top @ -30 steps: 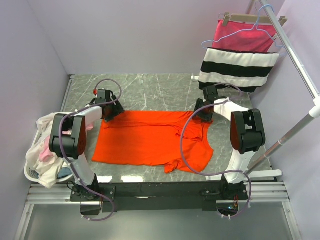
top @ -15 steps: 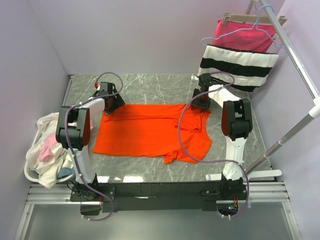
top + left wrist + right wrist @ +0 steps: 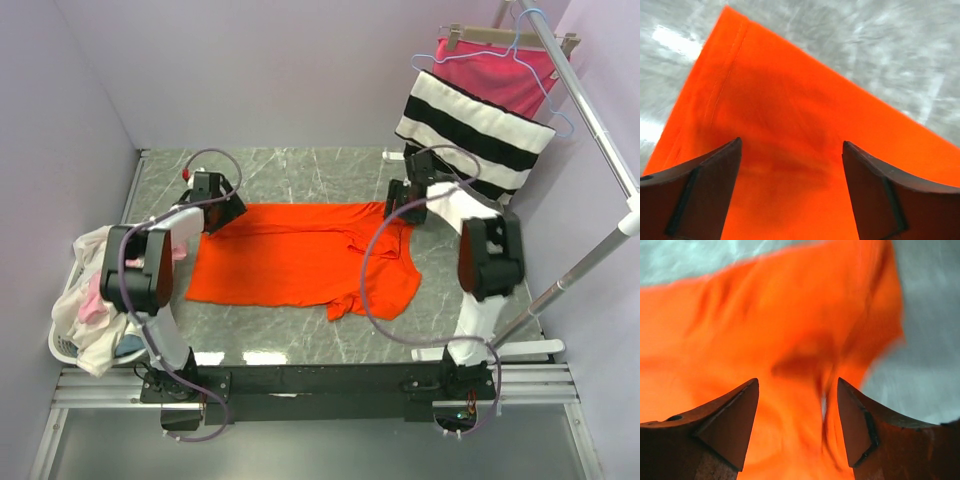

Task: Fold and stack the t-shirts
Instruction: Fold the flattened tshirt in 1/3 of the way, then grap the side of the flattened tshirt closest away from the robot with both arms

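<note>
Left gripper (image 3: 790, 145) and right gripper (image 3: 797, 382), fingers spread apart, over far corners of orange t-shirt (image 3: 300, 265) lying mid-desk (image 3: 300, 175).

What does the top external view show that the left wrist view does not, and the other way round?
Only the top external view shows the whole orange t-shirt with its far side folded over, the right gripper at its far right edge, the basket of pale shirts and the hanging striped cloth. Only the left wrist view shows the left gripper with its fingers apart, and the stitched hem near the shirt's corner. Both show the orange shirt on the grey marbled table.
</note>
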`<state>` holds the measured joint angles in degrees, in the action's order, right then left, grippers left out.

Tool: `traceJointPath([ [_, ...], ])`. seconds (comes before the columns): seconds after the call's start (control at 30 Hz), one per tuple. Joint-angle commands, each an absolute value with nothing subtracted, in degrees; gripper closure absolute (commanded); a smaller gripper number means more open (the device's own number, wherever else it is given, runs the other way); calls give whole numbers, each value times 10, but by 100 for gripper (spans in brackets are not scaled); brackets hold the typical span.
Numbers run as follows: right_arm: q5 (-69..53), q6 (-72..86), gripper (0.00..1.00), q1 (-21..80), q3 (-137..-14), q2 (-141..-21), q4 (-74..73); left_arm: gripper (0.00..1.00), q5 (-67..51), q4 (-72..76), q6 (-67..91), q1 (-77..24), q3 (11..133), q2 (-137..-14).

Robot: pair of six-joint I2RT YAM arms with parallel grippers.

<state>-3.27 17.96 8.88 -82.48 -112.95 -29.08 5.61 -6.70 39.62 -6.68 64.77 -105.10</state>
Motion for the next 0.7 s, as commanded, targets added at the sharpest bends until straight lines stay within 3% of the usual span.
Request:
traceJointPath([
  [0.0, -34, 179, 28, 103, -742, -943, -186, 11, 72, -32, 382, -75, 629, -926],
  [0.67, -27, 430, 29, 260, -315, -581, -300, 4, 104, -198, 485, -156, 313, -535],
])
